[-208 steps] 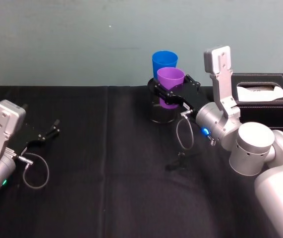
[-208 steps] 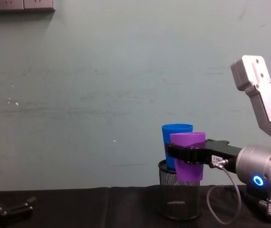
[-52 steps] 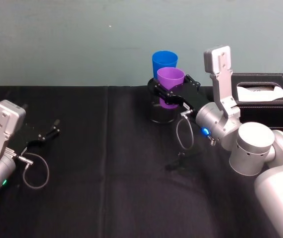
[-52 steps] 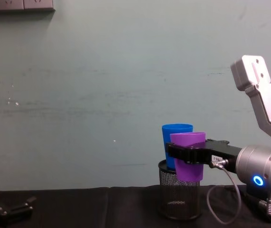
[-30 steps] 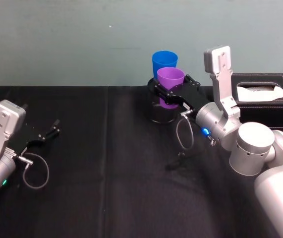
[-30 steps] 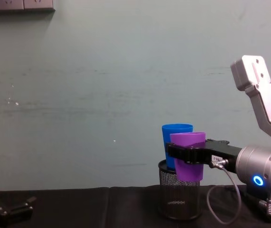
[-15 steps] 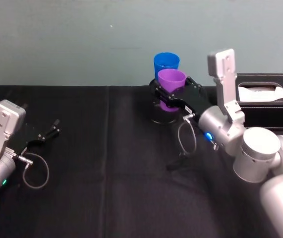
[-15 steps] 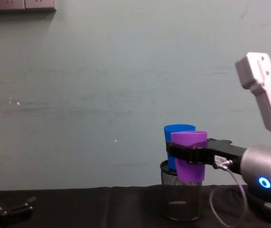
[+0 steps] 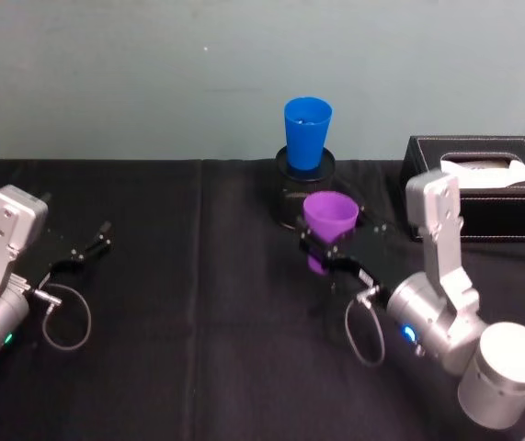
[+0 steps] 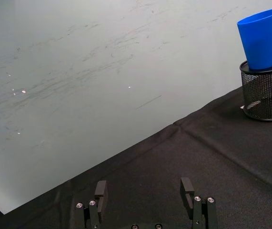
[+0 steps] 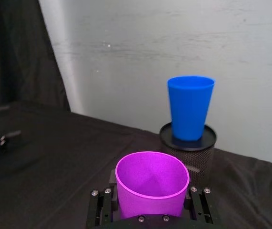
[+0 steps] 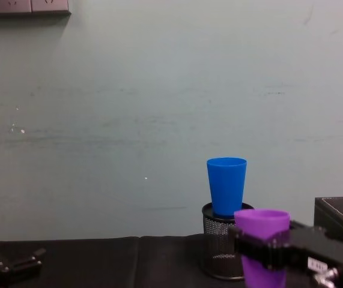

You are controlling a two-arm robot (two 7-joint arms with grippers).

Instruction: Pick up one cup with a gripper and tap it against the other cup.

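Purple cup (image 9: 328, 227): one, upright, clamped in the jaws of the right gripper (image 9: 334, 256), held above the tabletop (image 9: 198, 349).
Blue cup (image 9: 306, 135): one, upright on the black mesh holder (image 9: 285, 195), lying farther back and slightly left of the purple cup, well apart from it; the tap looks to be already done.
Left gripper (image 9: 92, 246): one, jaws apart, idle at the tabletop's far left.
Tissue box (image 9: 483, 184): one, right.
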